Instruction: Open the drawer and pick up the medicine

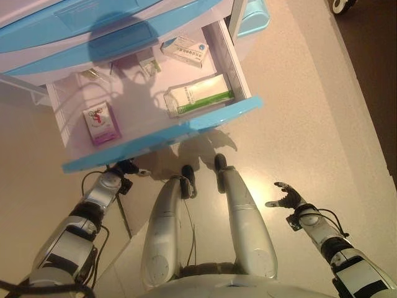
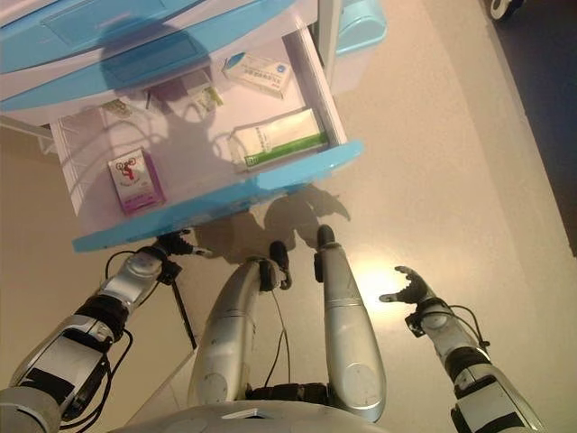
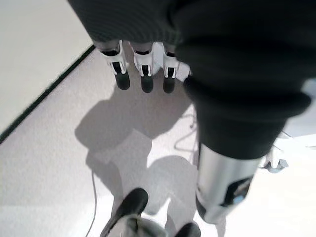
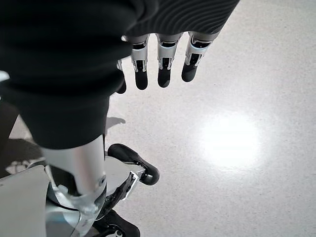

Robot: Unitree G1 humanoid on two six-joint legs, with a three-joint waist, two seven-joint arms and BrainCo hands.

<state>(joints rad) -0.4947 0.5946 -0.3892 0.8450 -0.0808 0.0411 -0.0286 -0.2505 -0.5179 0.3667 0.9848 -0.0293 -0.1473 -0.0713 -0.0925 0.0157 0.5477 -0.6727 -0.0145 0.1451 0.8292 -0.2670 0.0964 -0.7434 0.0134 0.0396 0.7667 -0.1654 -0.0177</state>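
The white drawer with a blue front (image 1: pixel 162 140) stands pulled open. Inside lie a pink-purple medicine box (image 1: pixel 101 122) at the left, a green and white box (image 1: pixel 198 94) at the right, a white and blue box (image 1: pixel 185 49) at the back, and small packets (image 1: pixel 149 65) beside it. My left hand (image 1: pixel 127 167) is just below the drawer's front edge, partly hidden by it; in its wrist view the fingers (image 3: pixel 143 74) are straight and hold nothing. My right hand (image 1: pixel 288 198) hangs open over the floor, well to the right of the drawer, its fingers (image 4: pixel 163 64) straight.
The cabinet's blue upper drawers (image 1: pixel 93 25) overhang the open one. A pale blue bin (image 1: pixel 254 17) stands beside the cabinet at the upper right. A caster wheel (image 1: pixel 343 5) shows at the top right on a darker floor strip.
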